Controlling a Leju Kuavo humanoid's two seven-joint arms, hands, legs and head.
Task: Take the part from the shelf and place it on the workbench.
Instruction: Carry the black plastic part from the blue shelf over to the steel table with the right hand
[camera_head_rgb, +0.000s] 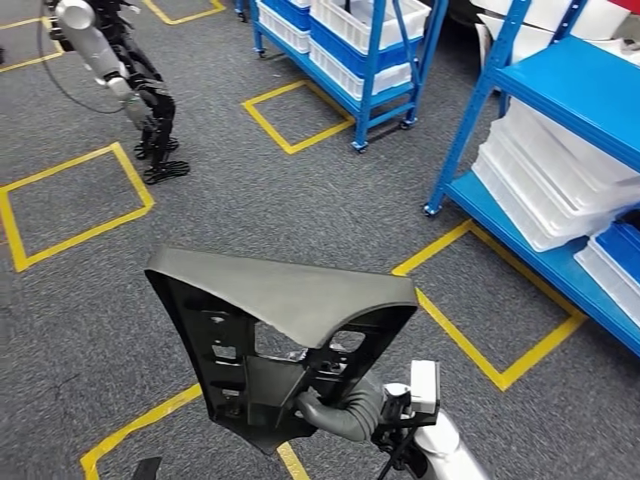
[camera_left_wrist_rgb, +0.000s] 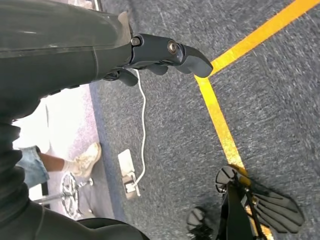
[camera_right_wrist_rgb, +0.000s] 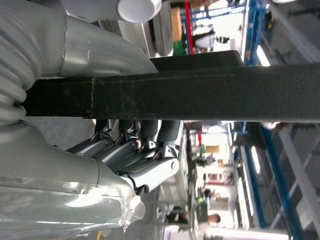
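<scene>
We've got one dark part (camera_head_rgb: 279, 300) up over the grey floor (camera_head_rgb: 90, 330), our right robot hand (camera_head_rgb: 343, 408) clamped on its lower edge from beneath, fingers (camera_right_wrist_rgb: 124, 150) wrapped round the rim. Our left robot hand (camera_left_wrist_rgb: 166, 52) hangs empty, fingers loosely extended. Two blue shelves (camera_head_rgb: 573, 90) stand beyond the part.

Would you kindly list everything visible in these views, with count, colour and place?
part: one, dark grey, held up over the carpet.
shelving racks: two, blue, far side and right.
trays: several, white and blue, stacked on the racks.
floor squares: several, yellow tape outlines on grey carpet.
person's shoe: one, pale, at the carpet's edge.
cable: one, white, across the carpet.
left hand: one, dark, hanging, holding nothing.
right hand: one, grey, fingers gripping the part.
</scene>
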